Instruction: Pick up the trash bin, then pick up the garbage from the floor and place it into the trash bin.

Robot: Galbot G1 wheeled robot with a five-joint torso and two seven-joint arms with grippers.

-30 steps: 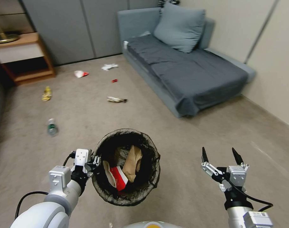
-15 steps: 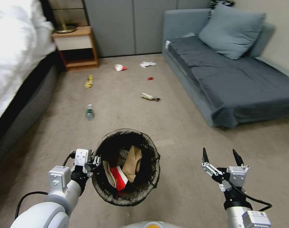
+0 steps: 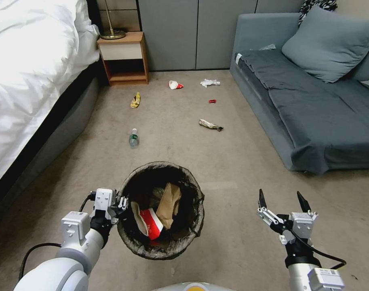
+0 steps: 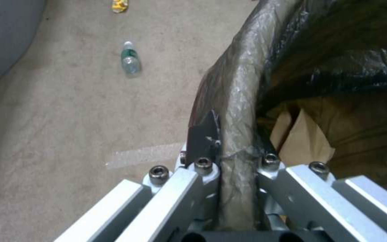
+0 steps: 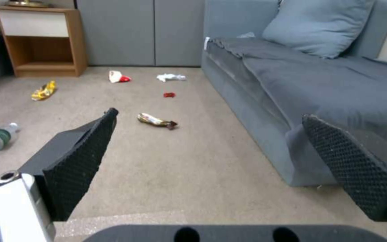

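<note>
The bed (image 3: 26, 81) and sofa (image 3: 313, 105) flank the carpeted floor (image 3: 241, 161) ahead of both sets of jaws. The trash bin (image 3: 162, 248) hangs off the floor from the left gripper (image 3: 120, 203), whose jaws are clamped on the bag-wrapped rim, one inside, one outside. Within the bin lie a brown paper bag (image 3: 169, 204) and a red-and-white carton (image 3: 151, 226). The right gripper (image 3: 282, 199) hovers empty beside the bin, jaws spread wide.

The remaining garbage lies well ahead of the open jaws: a plastic bottle (image 3: 133, 138), a shiny wrapper (image 3: 210, 125), a yellow wrapper (image 3: 135, 100), a red-white scrap (image 3: 175, 85), a white tissue (image 3: 209, 83) and a tiny red bit (image 3: 212, 101).

Judging from this, the robot should close in on the nearest piece, keep the bin level, and bring the open jaws straight down over it.

The bin's wall is hidden under the bag, and what the red bit is cannot be made out.
</note>
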